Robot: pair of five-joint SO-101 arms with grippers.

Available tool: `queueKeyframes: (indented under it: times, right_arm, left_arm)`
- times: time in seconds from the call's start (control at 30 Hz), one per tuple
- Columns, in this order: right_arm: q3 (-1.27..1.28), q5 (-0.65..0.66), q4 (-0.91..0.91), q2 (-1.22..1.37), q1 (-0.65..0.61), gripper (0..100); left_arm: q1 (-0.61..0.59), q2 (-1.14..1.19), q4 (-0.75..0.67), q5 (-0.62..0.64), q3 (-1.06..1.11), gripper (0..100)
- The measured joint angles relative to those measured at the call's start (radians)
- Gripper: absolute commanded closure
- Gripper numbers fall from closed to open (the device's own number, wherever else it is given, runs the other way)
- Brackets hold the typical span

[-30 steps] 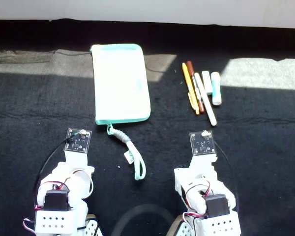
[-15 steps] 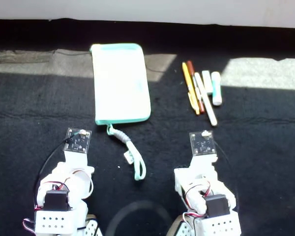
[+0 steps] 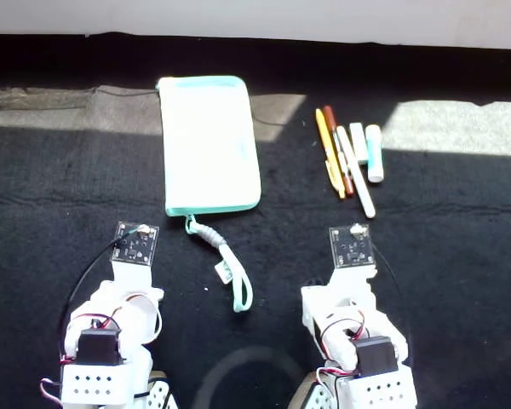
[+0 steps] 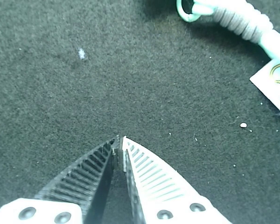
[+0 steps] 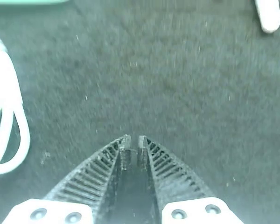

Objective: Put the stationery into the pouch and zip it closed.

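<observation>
The right gripper (image 5: 133, 142) hangs over black cloth (image 5: 177, 84), its two ribbed black jaws drawn almost together with nothing between them. A white strap loop (image 5: 13, 93) lies off to one side, and the rounded tip of a white pen (image 5: 268, 16) lies well apart on the other side.

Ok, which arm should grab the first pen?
Right. The pens lie just ahead of the right hand; the left hand sits by the pouch strap, farther from them.

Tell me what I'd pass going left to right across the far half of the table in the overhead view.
pouch → yellow pen → brown pen → white pen → marker
</observation>
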Motion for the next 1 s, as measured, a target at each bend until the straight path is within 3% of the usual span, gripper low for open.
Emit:
queueKeyframes:
  times: [0.2, 0.4, 0.67, 0.73, 0.9, 1.0]
  right_arm:
    - [0.000, 0.169, -0.123, 0.000, -0.057, 95.0]
    - [0.000, 0.219, -0.265, 0.000, -0.071, 91.6]
    - [-0.161, 0.290, -0.121, 0.121, -0.092, 88.7]
    - [-0.261, 0.295, -0.095, 0.219, -0.092, 88.6]
    - [-0.623, 0.295, -0.074, 0.603, -0.106, 88.3]
    - [-0.872, 0.295, -0.017, 0.890, -0.135, 88.3]
  left_arm:
    - [0.000, 0.000, 0.000, 0.000, 0.000, 99]
    - [0.000, 0.000, 0.000, 0.000, 0.000, 99]
    - [-0.054, 0.000, -0.006, 0.000, 0.000, 98]
    - [-0.118, 0.000, -0.055, 0.000, 0.000, 93]
    - [-0.359, 0.000, -0.158, 0.000, 0.000, 64]
    - [-0.532, 0.000, -0.193, 0.000, 0.000, 59]
